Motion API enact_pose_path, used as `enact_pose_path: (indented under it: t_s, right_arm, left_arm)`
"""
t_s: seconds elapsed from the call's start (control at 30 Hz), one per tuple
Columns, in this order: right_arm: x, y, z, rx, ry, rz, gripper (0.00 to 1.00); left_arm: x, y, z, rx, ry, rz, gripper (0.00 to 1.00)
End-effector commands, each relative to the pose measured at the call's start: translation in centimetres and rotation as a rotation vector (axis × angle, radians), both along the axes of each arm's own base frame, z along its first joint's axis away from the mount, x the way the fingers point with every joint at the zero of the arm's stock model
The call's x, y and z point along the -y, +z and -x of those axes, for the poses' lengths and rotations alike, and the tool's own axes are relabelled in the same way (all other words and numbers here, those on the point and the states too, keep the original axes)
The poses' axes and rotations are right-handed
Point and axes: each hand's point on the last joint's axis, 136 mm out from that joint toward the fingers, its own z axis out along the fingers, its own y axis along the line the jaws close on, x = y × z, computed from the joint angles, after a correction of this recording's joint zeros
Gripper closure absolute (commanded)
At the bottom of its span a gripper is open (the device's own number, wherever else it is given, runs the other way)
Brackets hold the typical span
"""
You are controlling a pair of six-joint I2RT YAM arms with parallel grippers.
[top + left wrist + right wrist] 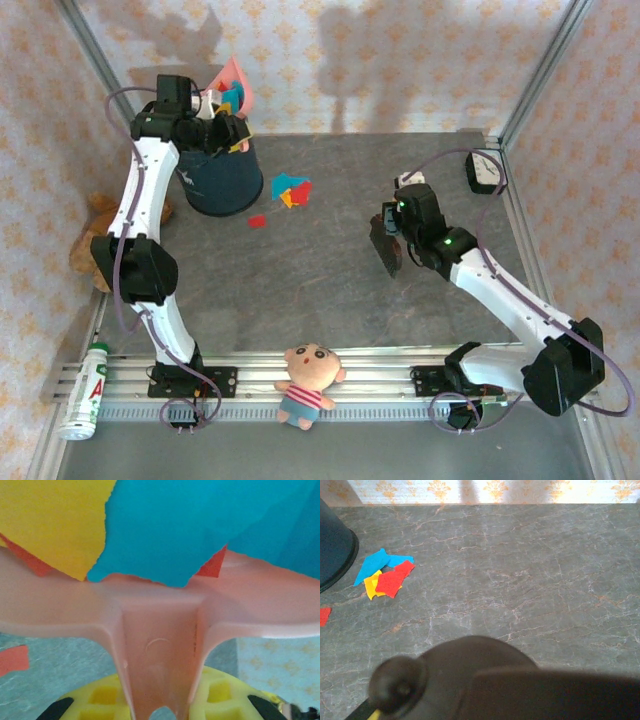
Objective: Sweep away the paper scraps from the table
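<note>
My left gripper (210,115) is shut on the handle of the pink dustpan (238,85), held tilted above the dark blue bin (222,175). In the left wrist view the handle (160,645) runs between my yellow fingers (100,697), and yellow (55,520) and blue (200,525) paper scraps lie in the pan. More paper scraps (292,190) sit in a small pile on the table (330,280) right of the bin, with one red scrap (257,221) in front of it. The pile (385,577) also appears upper left in the right wrist view. My right gripper (392,232) is shut on a dark brush (385,250) (470,680), right of the pile.
A plush doll (308,380) lies on the front rail (400,385). A bottle (88,392) lies at the front left and a brown soft toy (95,235) beside the left edge. A white device (487,170) sits at the back right corner.
</note>
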Motion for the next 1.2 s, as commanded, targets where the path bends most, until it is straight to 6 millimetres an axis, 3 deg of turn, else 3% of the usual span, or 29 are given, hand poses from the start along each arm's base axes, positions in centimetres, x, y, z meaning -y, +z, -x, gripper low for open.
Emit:
enact_pose_path:
  t_s: [0.0, 0.27, 0.47, 0.8, 1.17]
  right_arm:
    - [0.1, -0.5, -0.2, -0.011, -0.014, -0.01, 1.0]
    - [0.0, -0.6, -0.2, -0.015, -0.011, -0.013, 1.0]
    - [0.0, -0.5, -0.2, -0.015, -0.012, -0.018, 1.0]
    - [-0.1, -0.8, -0.2, -0.021, -0.01, -0.017, 1.0]
    - [-0.1, -1.1, -0.1, -0.029, -0.011, -0.017, 1.0]
  left_arm:
    - [-0.1, 4.9, -0.2, 0.13, 0.023, 0.119, 1.0]
    - [-0.9, 5.3, -1.3, 0.14, 0.084, 0.289, 1.0]
    - [-0.8, 6.6, -2.0, 0.176, 0.109, 0.464, 1.0]
    - [-0.9, 7.5, -1.9, 0.179, 0.151, 0.586, 1.0]
    - [-1.0, 9.2, -1.8, 0.195, 0.152, 0.833, 1.0]
